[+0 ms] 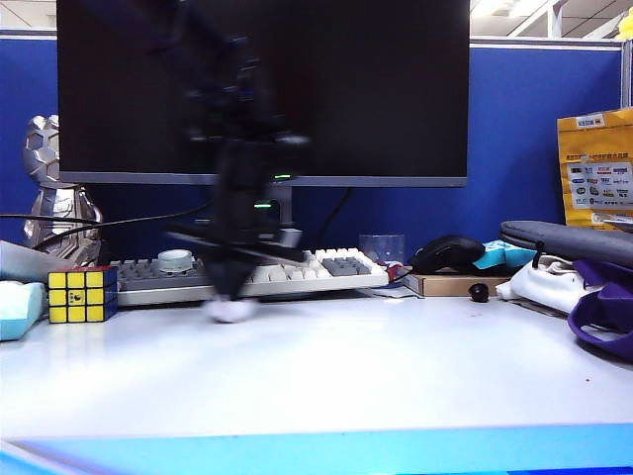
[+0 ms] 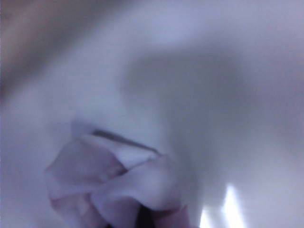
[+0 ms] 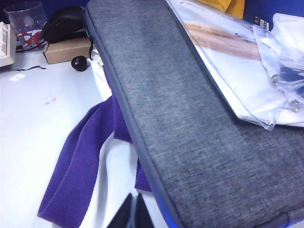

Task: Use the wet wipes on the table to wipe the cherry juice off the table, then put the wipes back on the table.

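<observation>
My left arm is a dark blur in front of the monitor in the exterior view. Its left gripper (image 1: 232, 295) points down at the white table (image 1: 396, 376) just in front of the keyboard. The jaws are shut on the wet wipes (image 1: 233, 311), a crumpled white wad touching the tabletop. In the left wrist view the wet wipes (image 2: 114, 183) show faint pink folds and hide most of the left gripper (image 2: 142, 222). A small pinkish smear of cherry juice (image 3: 50, 99) lies on the table near a black ball (image 3: 79, 63). My right gripper (image 3: 134, 211) is shut and empty above the white table.
A keyboard (image 1: 297, 269) and a Rubik's cube (image 1: 82, 294) stand behind and left of the wipes. On the right are a black mouse (image 1: 450, 252) on a box, a grey sleeve (image 3: 190, 118), purple straps (image 3: 76, 166) and a white cloth bundle (image 1: 539, 282).
</observation>
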Robot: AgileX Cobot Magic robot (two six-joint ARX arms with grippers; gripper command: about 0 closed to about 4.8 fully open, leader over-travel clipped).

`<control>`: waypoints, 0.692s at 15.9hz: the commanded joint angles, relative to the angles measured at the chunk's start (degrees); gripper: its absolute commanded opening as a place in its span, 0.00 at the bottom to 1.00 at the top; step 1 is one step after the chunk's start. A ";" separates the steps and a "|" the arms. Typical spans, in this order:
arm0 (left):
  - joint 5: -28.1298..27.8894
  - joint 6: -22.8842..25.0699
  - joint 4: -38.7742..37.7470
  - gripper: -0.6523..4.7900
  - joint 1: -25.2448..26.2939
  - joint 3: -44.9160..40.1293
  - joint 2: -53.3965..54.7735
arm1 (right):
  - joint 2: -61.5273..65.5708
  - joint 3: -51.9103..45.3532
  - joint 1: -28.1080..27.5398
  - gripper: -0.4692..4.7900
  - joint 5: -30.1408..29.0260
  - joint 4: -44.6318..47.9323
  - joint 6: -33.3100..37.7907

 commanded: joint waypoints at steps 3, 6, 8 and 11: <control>8.02 0.59 -4.44 0.11 3.04 -0.22 0.70 | -0.02 0.00 -0.04 0.09 0.02 0.11 -0.13; 13.53 3.19 -7.02 0.11 -1.66 -0.13 0.68 | -0.02 0.00 -0.04 0.09 0.02 0.11 -0.13; 19.71 5.77 -8.07 0.11 -5.27 -0.04 0.46 | -0.02 0.00 -0.04 0.09 0.02 0.11 -0.13; 28.74 8.20 -9.57 0.11 -9.60 0.17 -1.42 | -0.02 0.00 -0.04 0.09 0.02 0.11 -0.13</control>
